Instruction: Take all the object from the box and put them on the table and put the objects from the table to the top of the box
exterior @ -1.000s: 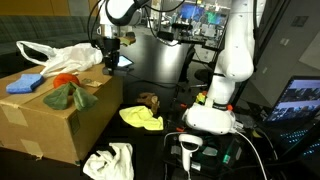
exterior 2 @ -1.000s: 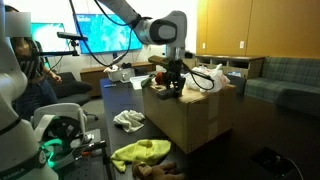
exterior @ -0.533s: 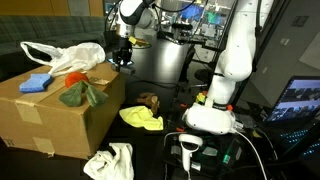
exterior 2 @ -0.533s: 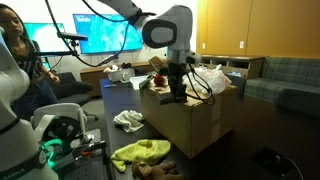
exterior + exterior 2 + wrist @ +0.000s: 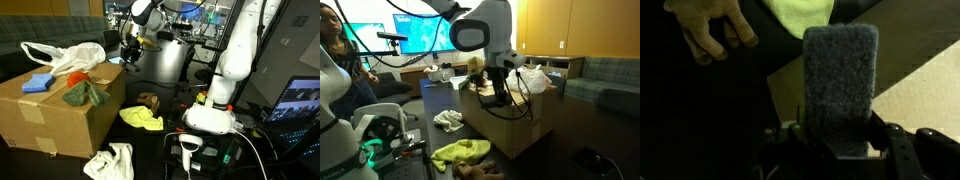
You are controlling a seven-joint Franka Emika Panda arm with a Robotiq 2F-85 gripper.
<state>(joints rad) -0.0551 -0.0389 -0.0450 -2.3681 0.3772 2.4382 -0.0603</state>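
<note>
The robot's gripper (image 5: 128,55) is closed partway on a dark grey, felt-like flat slab (image 5: 840,85). In the wrist view the slab stands upright between the two fingers, clear of any surface. In both exterior views the gripper hangs beside a top corner of the large brown cardboard box (image 5: 50,115), over the dark table (image 5: 175,125).

On the box's top lie a white thin plastic bag (image 5: 60,55), a small blue block (image 5: 35,83) and a green-and-orange soft toy.

On the table beside the box lie a bright yellow soft cloth (image 5: 141,118) and a small brown lumpy toy (image 5: 150,100). A white cloth (image 5: 108,160) lies near the table's front edge.
</note>
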